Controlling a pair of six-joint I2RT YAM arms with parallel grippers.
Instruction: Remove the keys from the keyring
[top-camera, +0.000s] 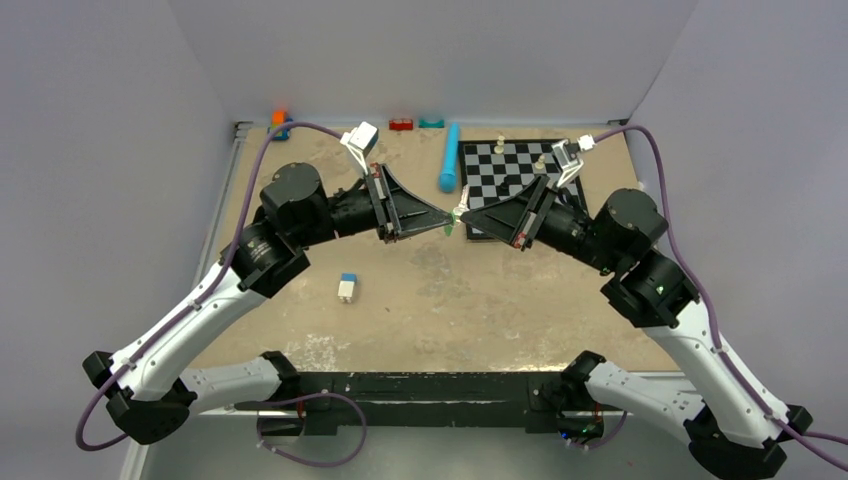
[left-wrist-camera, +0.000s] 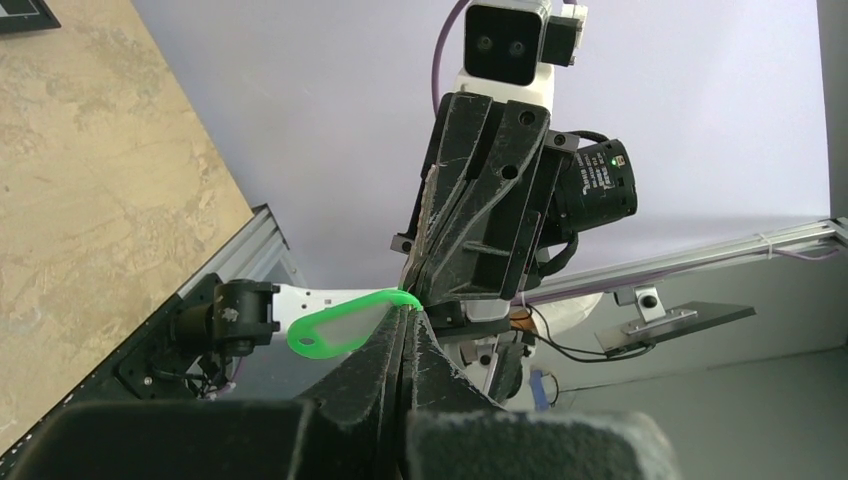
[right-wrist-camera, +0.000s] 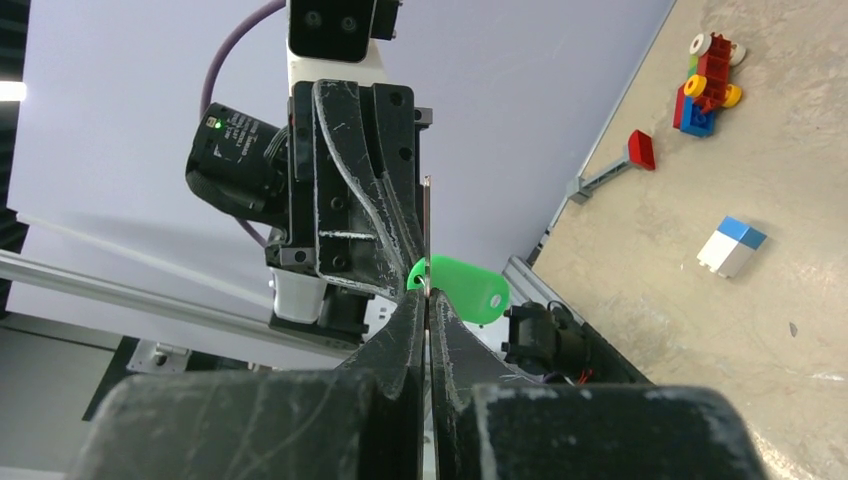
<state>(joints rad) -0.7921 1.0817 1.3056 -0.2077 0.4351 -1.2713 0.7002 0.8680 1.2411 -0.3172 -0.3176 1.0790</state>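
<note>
Both arms meet tip to tip in mid-air over the middle of the table (top-camera: 450, 310), and the key bunch (top-camera: 453, 222) is held between them, well clear of the surface. Left gripper (left-wrist-camera: 404, 322): jaws closed, pinching the narrow end of the green tag (left-wrist-camera: 340, 325). The tag's long axis runs straight down out of the pinch, roughly across the line of the two grippers. Right gripper (right-wrist-camera: 427, 300): jaws closed, apparently on a thin silvery sliver (right-wrist-camera: 428, 230) that stands edge-on straight up from its fingertips, right beside the tag's narrow end. Cannot tell if this sliver is key blade or ring. Neither arm is nearer, since both already have contact and oppose each other along a left-right line in the top view. Judgement: the next move is for the left gripper to let go of the tag, and the two pinches sit nearly touching, so there is little slack. Room below is open tan tabletop. A blue-topped white block (top-camera: 347, 288) lies well apart on the left arm's side, with a chessboard (top-camera: 505, 165) and a blue cylinder (top-camera: 449, 158) farther back.
</note>
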